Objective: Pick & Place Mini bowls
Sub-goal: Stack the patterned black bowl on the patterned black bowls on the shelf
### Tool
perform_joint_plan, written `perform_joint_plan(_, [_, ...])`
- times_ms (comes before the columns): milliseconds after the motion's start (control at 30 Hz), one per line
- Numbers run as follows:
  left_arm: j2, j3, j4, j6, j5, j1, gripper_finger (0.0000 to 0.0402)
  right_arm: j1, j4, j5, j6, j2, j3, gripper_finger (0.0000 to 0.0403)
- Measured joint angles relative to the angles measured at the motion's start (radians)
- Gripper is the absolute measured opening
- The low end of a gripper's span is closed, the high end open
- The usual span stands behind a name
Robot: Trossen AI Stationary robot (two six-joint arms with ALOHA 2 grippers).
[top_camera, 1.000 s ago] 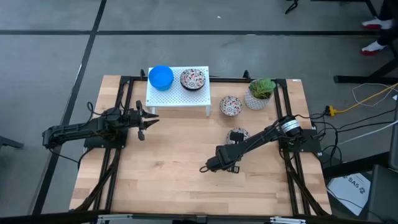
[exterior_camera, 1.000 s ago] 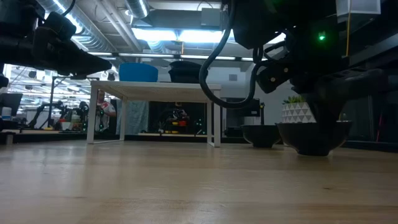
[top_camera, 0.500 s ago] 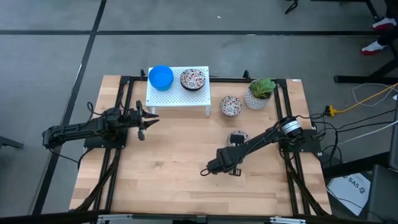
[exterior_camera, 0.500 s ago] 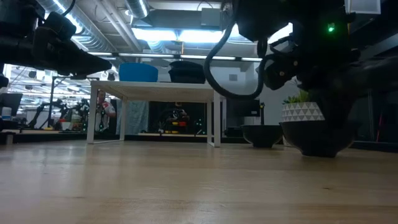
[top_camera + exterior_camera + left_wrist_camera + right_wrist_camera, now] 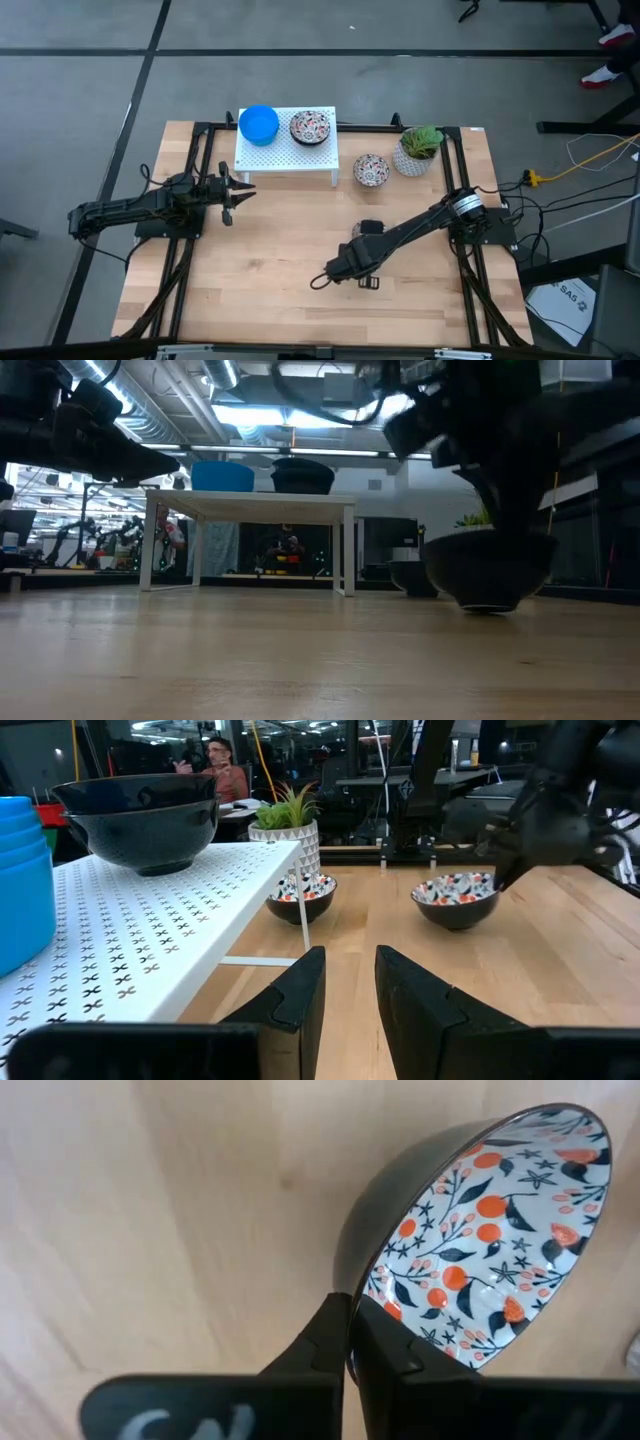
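In front of the white rack [image 5: 287, 150], the right gripper [image 5: 350, 1342] pinches a floral bowl's [image 5: 480, 1230] rim, lifting it clear; the left gripper [image 5: 348, 988] waits part-open, empty, beside the rack.

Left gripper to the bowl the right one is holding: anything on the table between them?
Nothing: in the high view only bare wood lies between the left gripper and the floral bowl pinched by the right gripper.
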Motion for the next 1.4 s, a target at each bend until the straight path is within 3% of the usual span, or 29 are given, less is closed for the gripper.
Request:
perform_joint_plan(467, [0.0, 0.0, 0.0, 0.0, 0.0, 0.0, 0.0086, 0.0, 0.025, 0.047, -0.1, 0.0, 0.171, 0.001])
perform_joint_plan(1033, [0.0, 0.0, 0.0, 0.0, 0.0, 0.0, 0.0086, -0.014, 0.057, 0.147, -0.33, 0.0, 0.353, 0.001])
perform_joint_plan(1400, [0.0, 0.0, 0.0, 0.0, 0.0, 0.0, 0.0086, -0.071, 0.049, 0.15, -0.512, 0.0, 0.469, 0.001])
